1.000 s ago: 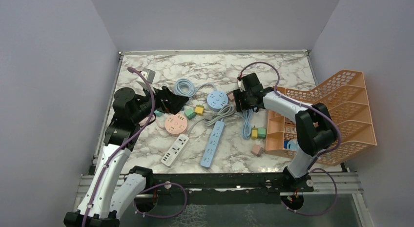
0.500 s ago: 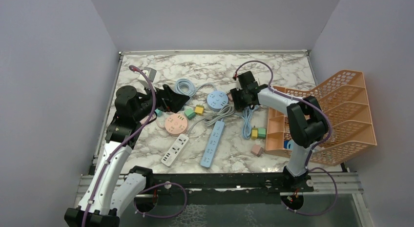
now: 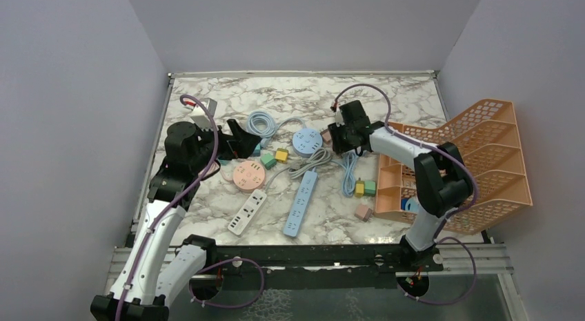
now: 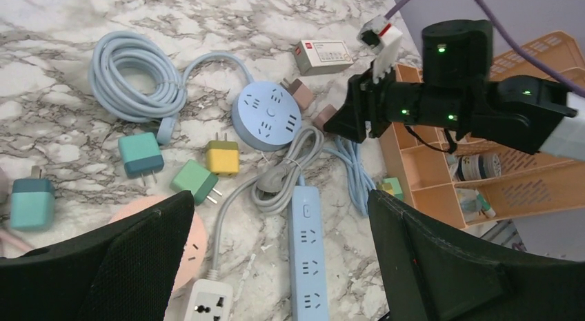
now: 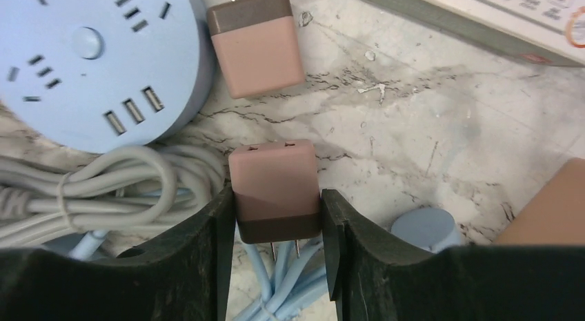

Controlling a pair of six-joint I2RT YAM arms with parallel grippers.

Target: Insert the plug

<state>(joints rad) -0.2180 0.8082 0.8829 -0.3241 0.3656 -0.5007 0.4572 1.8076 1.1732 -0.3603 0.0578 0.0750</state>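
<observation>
Marble-patterned bench (image 3: 290, 93), grey walls around it. Nearest you lie a white power strip (image 3: 247, 212) and a blue power strip (image 3: 301, 202). Beyond them, your left jaws hang spread wide above the bench's left side. Your right jaws pinch the pink plug (image 5: 276, 190) by its two sides, prongs pointing back toward the wrist, just beside the round blue socket (image 5: 83, 59). A second pink plug (image 5: 255, 41) lies farther on, apart.
</observation>
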